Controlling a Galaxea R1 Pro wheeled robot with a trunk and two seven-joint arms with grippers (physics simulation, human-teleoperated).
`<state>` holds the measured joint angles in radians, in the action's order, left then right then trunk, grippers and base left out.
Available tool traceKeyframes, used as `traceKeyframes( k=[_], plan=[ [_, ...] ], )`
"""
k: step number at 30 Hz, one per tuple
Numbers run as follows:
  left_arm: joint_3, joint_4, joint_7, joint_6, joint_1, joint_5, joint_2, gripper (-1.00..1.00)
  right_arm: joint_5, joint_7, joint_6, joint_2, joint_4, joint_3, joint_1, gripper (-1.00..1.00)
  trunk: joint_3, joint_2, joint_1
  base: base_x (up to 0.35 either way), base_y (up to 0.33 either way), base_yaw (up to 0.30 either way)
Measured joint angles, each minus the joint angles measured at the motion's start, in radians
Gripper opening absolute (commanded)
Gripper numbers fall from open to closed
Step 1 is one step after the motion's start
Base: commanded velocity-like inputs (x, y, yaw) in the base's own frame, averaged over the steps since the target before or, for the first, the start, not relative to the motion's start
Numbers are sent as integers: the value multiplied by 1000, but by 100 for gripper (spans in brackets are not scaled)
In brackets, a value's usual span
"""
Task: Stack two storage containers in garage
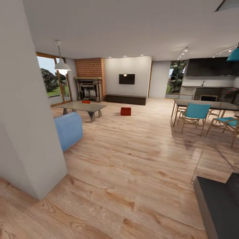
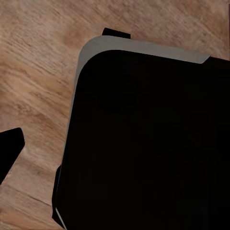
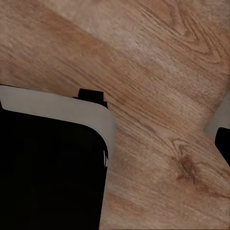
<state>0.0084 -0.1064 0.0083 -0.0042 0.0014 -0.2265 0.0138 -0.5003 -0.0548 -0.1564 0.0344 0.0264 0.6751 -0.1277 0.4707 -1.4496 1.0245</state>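
Container on floor [image 1: 125, 111]: orange-red box on the light wood plank floor [image 1: 132, 172], far across the living room, well in front of the long dark low cabinet [image 1: 125, 99]. It shows as a near-square face; the direction of its long axis cannot be told at this range.
Container behind table [image 1: 86, 102]: second orange-red box on the floor behind the grey coffee table [image 1: 81, 107], seen as a low, wide sliver, its visible long side running roughly across the head view. It sits at the table's far side, toward the fireplace.
Fireplace [image 1: 89, 88]: red brick chimney breast with a dark hearth, at the far wall, left of the cabinet.
TV [image 1: 126, 79]: black screen on the pale wall above the cabinet.
Near furniture: blue sofa arm [image 1: 68, 129] beside a pale wall corner [image 1: 30, 126]; white pendant lamp [image 1: 62, 66] above the coffee table.
Dining area: dark table [image 1: 212, 105] with teal chairs [image 1: 195, 114], right of the room; dark kitchen units behind.
Surface: plank floor with strong grain, running unbroken from the foreground to the far wall.
Wrist views: each looks down on the wood floor past a black, grey-edged part of the robot's body [image 2: 143, 143]; a dark tip shows at each picture's edge.
Jaws: for both the left and the right gripper, open or closed cannot be told.
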Motion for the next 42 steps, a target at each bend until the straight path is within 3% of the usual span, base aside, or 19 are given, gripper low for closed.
traceKeyframes(
  k=[13,42],
  plan=[
    [-1,4,0,0,0,0,0,100,0,0,1,0,0,0,0,100,0,0,0,313,88,-268],
    [-2,6,0,5,0,-2,2,100,13,-5,1,2,0,11,0,100,0,0,0,322,1,-9]
  ],
)
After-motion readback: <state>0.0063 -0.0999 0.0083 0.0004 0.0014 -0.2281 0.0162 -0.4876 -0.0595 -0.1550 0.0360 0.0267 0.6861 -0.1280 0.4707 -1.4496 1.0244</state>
